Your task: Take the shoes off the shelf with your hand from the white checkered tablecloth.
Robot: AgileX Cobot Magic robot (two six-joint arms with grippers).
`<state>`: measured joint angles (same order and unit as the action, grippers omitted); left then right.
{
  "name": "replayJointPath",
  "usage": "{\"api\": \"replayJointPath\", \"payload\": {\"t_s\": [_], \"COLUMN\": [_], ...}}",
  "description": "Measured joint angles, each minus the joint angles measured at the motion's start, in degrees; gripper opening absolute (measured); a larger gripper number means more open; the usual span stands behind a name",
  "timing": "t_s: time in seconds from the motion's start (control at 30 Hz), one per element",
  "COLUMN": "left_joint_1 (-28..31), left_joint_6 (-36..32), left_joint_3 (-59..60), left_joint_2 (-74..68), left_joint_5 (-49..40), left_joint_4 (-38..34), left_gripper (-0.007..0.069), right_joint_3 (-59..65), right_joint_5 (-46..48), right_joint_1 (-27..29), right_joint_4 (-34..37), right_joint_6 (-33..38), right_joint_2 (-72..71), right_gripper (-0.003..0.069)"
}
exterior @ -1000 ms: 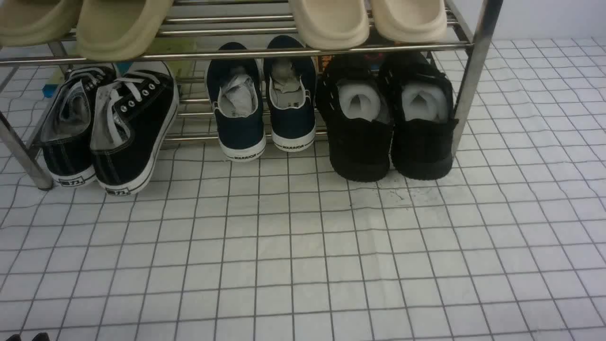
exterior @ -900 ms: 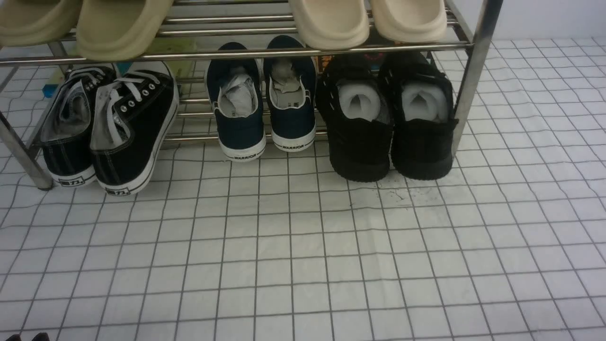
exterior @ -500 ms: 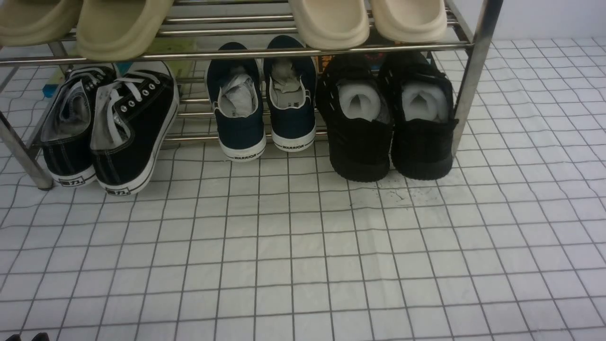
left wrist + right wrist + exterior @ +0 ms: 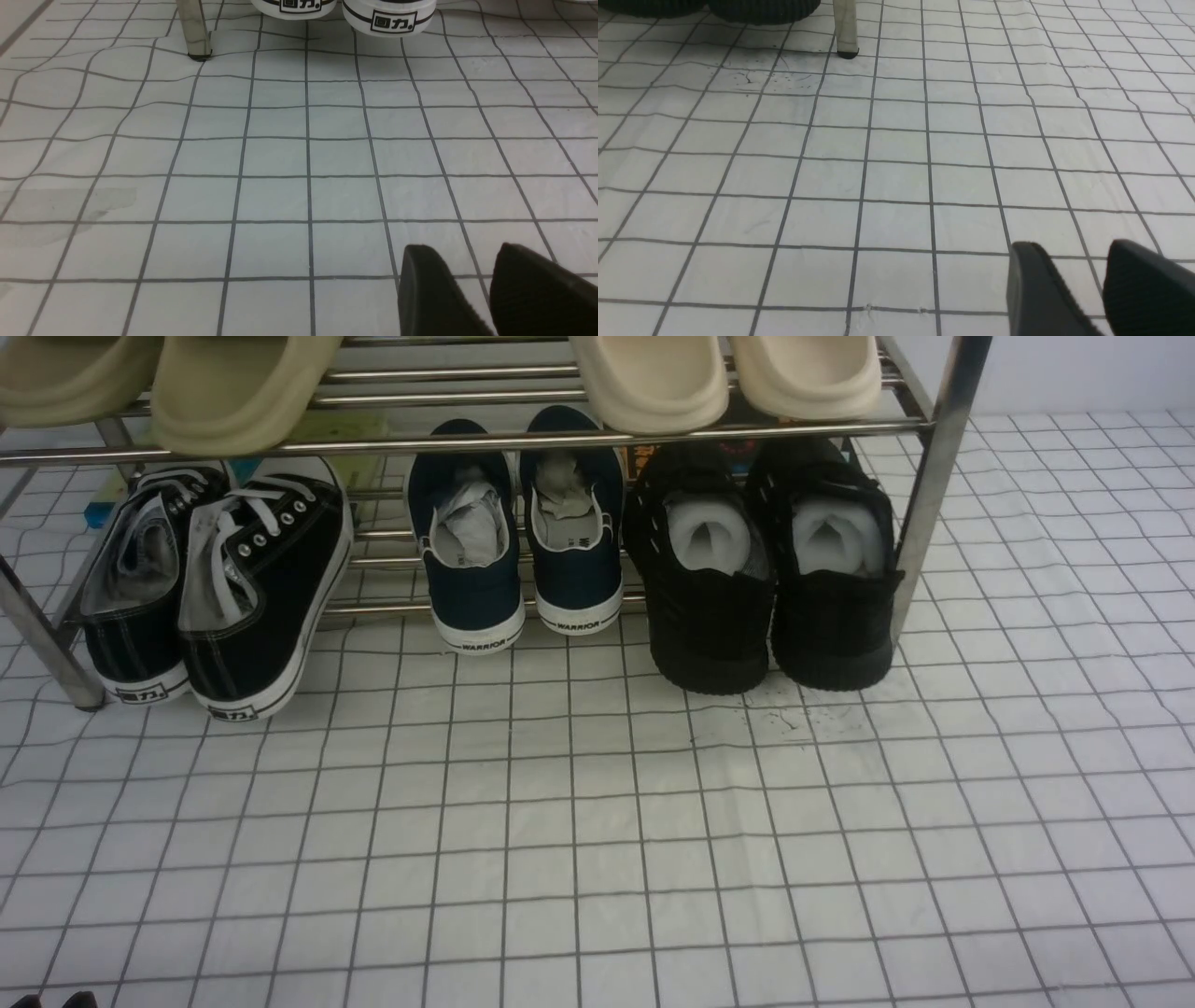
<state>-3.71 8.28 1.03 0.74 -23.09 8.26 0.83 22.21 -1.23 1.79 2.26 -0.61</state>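
Observation:
The pair of all-black knit shoes (image 4: 767,579) with white stuffing stands on the lower tier at the right end of the chrome shelf (image 4: 924,504), heels hanging over the white checkered tablecloth (image 4: 597,840). Their ribbed soles (image 4: 761,7) show at the edge of the right wrist view, beside a shelf leg (image 4: 845,28). My right gripper (image 4: 1066,252) hovers low over the cloth, well short of the shoes, jaws a little apart and empty. My left gripper (image 4: 460,254) is likewise a little open and empty over the cloth; only its tips (image 4: 51,1001) show in the front view.
Black canvas sneakers with white soles (image 4: 215,588) and navy WARRIOR slip-ons (image 4: 518,541) share the lower tier. Beige slippers (image 4: 728,378) lie on the upper tier. The canvas sneakers' white heels (image 4: 387,16) and a shelf leg (image 4: 192,28) lie ahead of my left gripper.

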Motion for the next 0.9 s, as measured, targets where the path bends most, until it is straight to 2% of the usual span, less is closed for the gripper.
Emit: {"api": "replayJointPath", "payload": {"t_s": [0.47,0.53,0.67,0.7,0.77,0.9], "left_joint_1": [0.0,0.0,0.0,0.0,0.0,0.0], "left_joint_6": [0.0,0.0,0.0,0.0,0.0,0.0], "left_joint_3": [0.0,0.0,0.0,0.0,0.0,0.0], "left_joint_2": [0.0,0.0,0.0,0.0,0.0,0.0], "left_joint_5": [0.0,0.0,0.0,0.0,0.0,0.0], "left_joint_4": [0.05,0.05,0.05,0.06,0.11,0.11], "left_gripper": [0.0239,0.0239,0.0239,0.0239,0.0239,0.0239], "right_joint_3": [0.0,0.0,0.06,0.06,0.25,0.47], "right_joint_5": [0.0,0.0,0.89,0.86,1.09,1.33], "right_joint_1": [0.0,0.0,0.05,0.04,0.06,0.06], "right_joint_4": [0.86,5.71,22.48,23.18,29.94,35.92], "right_joint_6": [-0.82,-4.54,-14.87,-15.21,-17.91,-18.23], "right_joint_2": [0.0,0.0,0.0,0.0,0.0,0.0], "right_gripper": [0.0239,0.0239,0.0239,0.0239,0.0239,0.0239]}}
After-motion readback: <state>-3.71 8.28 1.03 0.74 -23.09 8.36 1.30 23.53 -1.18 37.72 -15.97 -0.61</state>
